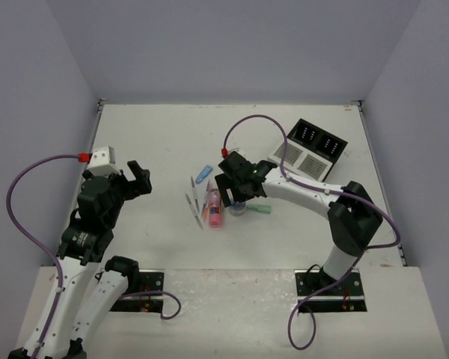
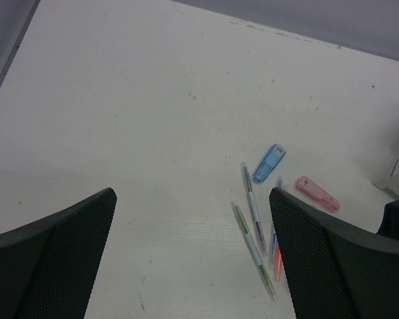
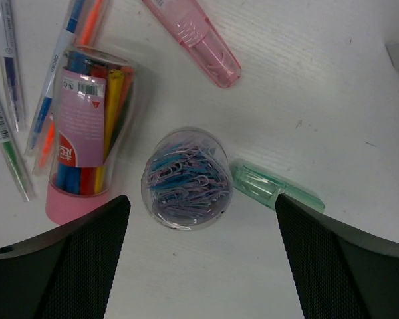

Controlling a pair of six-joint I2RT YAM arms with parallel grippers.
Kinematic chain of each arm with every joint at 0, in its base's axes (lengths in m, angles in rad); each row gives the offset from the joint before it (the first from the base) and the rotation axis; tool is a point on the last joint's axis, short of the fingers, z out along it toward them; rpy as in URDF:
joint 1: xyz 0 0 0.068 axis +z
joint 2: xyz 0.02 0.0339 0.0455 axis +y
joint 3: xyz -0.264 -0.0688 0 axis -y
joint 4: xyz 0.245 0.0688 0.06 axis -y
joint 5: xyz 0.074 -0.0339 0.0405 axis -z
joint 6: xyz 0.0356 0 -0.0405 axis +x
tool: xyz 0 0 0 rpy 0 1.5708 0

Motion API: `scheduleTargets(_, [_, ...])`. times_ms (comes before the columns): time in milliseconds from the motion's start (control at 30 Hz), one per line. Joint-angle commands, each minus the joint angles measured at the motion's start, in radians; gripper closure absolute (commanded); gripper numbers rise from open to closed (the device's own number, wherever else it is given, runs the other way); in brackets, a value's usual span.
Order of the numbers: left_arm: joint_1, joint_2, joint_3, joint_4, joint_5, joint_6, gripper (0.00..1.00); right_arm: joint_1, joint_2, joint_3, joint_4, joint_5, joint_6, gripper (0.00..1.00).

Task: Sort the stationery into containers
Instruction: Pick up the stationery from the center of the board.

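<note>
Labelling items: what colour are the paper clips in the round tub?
Paper clips: blue and lilac; right wrist view.

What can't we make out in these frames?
Paper-clip tub: in the top view, mostly hidden under the right gripper.
Organizer: cell contents too small and dark to tell in the top view.
Pens: right wrist view cuts them off at top and left edges.
Orange pen: left wrist view, mostly behind the left gripper finger.
</note>
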Motion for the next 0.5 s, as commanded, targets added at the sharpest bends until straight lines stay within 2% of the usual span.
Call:
scheduleTargets(0, [-0.008,-0.012,-0.002,0.042,0.021,0.019,0.00,0.003,0.029,0.037,0.041,-0.033,-0.005,0.08])
scheduleTargets(100, [-0.008,-0.010,-0.001,0.042,0.019,0.019,0.00,0.003,0.081,0.037,0.035,-0.048,-0.001,0.11])
scheduleTargets(300, [-0.009,-0.024,-0.002,0.041,0.015,0.018,0.00,0.005,0.131,0.011,0.057,-0.061,0.011,0.24])
scheduleTargets(467, [-0.009,-0.020,-0.002,0.041,0.015,0.018,0.00,0.017,0.082,0.014,0.063,-0.013,0.012,0.54])
